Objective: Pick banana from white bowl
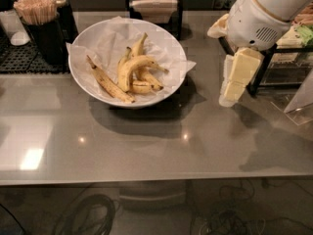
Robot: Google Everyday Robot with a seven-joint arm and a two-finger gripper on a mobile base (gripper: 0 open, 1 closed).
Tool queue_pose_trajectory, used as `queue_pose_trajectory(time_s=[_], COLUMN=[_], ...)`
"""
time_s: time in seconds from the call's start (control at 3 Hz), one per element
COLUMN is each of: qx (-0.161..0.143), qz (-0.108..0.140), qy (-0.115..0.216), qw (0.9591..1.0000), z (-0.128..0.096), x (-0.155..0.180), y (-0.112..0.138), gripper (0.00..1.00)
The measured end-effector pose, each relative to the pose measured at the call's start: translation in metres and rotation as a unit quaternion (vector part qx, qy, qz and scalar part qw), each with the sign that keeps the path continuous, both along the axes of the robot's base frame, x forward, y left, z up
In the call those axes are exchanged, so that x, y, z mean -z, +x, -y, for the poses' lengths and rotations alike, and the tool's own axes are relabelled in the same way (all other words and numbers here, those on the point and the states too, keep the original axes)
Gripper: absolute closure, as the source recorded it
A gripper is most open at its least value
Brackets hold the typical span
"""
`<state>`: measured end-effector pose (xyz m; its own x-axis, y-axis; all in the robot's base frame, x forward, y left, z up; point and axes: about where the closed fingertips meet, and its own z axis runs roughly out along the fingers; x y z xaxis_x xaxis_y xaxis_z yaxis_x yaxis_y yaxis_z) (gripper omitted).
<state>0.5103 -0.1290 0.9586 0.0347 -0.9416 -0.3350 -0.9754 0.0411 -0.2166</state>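
Observation:
The white bowl (93, 43), wide, shallow and lined with crinkled white paper, sits at the back left of the grey counter. Several bananas lie in it. The plump, curved, bright yellow banana (131, 67) lies in the middle, among other yellow bananas. A long slim brown-speckled banana (108, 82) lies at the bowl's front left. My gripper (234, 80), with cream-coloured fingers pointing down, hangs over the counter to the right of the bowl, apart from it, with nothing in it.
A black holder of wooden stir sticks (41, 26) stands left of the bowl on a black mat (19, 58). A napkin dispenser (154, 4) stands behind it. A black wire rack (281, 65) with packets is at the right, just behind the gripper.

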Motion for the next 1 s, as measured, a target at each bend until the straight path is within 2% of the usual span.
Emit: queue_pose_trajectory(time_s=[0.33, 0.67, 1.0], qx=[-0.055, -0.124, -0.130], qz=[0.018, 0.030, 0.035], qy=[0.039, 0.078, 0.082], qw=[0.9976, 0.9887, 0.9875], z=[-0.031, -0.067, -0.068], x=[0.002, 0.002, 0.001], y=[0.028, 0.055, 0.060], gripper=[0.00, 0.00, 0.00])
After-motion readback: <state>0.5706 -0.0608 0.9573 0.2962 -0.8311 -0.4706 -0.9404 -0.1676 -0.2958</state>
